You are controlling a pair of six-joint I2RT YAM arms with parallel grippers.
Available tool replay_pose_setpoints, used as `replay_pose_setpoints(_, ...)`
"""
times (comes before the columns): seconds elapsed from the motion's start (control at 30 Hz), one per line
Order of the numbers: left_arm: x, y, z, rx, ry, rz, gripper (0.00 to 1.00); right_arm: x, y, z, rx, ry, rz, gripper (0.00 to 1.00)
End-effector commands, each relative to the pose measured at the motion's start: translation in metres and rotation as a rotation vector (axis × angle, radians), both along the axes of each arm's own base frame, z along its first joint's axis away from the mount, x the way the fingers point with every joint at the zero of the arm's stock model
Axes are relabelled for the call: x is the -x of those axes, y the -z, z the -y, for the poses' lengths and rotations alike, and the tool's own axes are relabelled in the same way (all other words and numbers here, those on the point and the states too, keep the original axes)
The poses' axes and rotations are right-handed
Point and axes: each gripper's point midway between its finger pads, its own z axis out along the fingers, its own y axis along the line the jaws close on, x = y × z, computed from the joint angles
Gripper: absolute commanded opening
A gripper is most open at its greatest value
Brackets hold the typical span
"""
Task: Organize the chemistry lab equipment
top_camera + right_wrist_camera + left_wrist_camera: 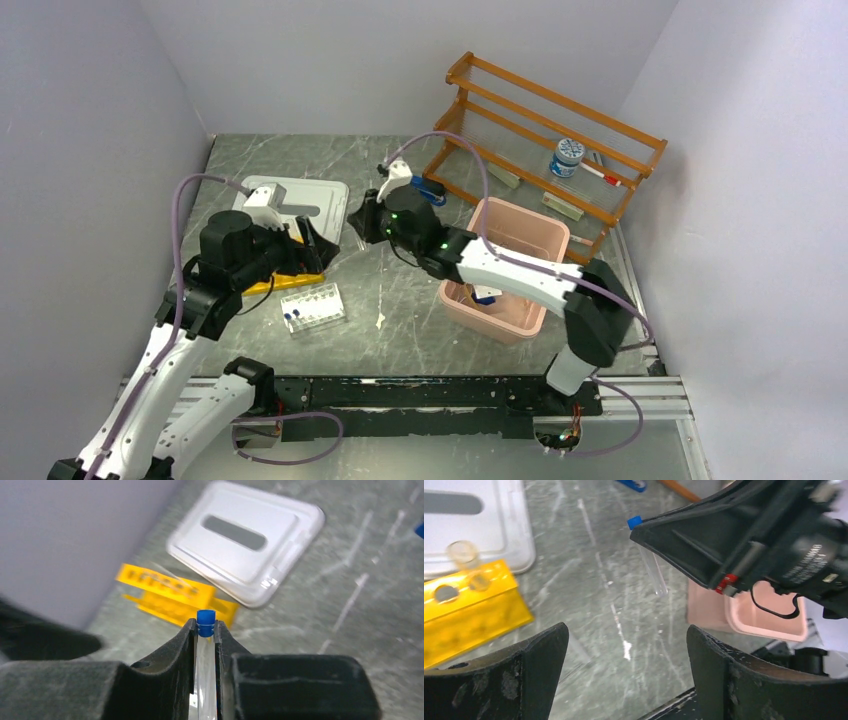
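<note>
pinching a tube with a blue cap, the right gripper holds it above the table, with the cap poking out past the fingertips. the left gripper is wide open and holds nothing, near a yellow rack and a white lid.

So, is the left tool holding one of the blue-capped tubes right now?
No, the left tool stands wide open with nothing between its jaws, while a blue-capped tube sits pinched in the right tool.
</note>
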Motion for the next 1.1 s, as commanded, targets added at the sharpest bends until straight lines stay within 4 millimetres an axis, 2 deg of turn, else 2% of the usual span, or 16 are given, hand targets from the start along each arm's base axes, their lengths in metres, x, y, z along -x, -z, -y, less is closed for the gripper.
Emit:
replay_pose_setpoints(0.0,0.002,-0.041,0.042,0.171,0.202,0.116,0.91,0.024,-0.078,-0.004,-0.278,-0.096,0.065,0.11)
replay_pose_setpoints(0.13,0.005,-0.050,0.057,0.255,0.267,0.111,0.87,0.045,-0.118,0.007,-0.416,-0.144,0.079,0.11)
replay_pose_setpoints(0.33,0.014,-0.065,0.080,0.439,0.367,0.094,0.77,0.066,-0.142,0.014,-0.512,-0.208,0.067,0.11)
replay_pose_setpoints(0.57,0.021,-0.070,0.091,0.525,0.436,0.065,0.52,0.075,-0.146,0.016,-0.544,-0.232,0.056,0.11)
replay_pose_setpoints(0.67,0.026,-0.079,0.093,0.539,0.482,0.114,0.43,0.077,-0.147,0.017,-0.545,-0.242,0.048,0.11)
replay_pose_setpoints(0.77,0.027,-0.078,0.095,0.540,0.498,0.114,0.21,0.079,-0.148,0.018,-0.541,-0.245,0.049,0.12)
replay_pose_setpoints(0.87,0.028,-0.075,0.096,0.527,0.515,0.113,0.06,0.079,-0.147,0.018,-0.526,-0.248,0.052,0.13)
replay_pose_setpoints(0.9,0.028,-0.074,0.095,0.519,0.515,0.115,0.05,0.079,-0.146,0.018,-0.519,-0.247,0.050,0.14)
replay_pose_setpoints(0.97,0.026,-0.071,0.093,0.465,0.515,0.148,0.05,0.079,-0.146,0.021,-0.501,-0.246,0.052,0.22)
replay_pose_setpoints(1.03,0.025,-0.067,0.091,0.396,0.534,0.183,0.05,0.082,-0.148,0.025,-0.469,-0.254,0.065,0.43)
replay_pose_setpoints(1.07,0.025,-0.064,0.090,0.361,0.550,0.195,0.05,0.082,-0.146,0.028,-0.440,-0.253,0.059,0.49)
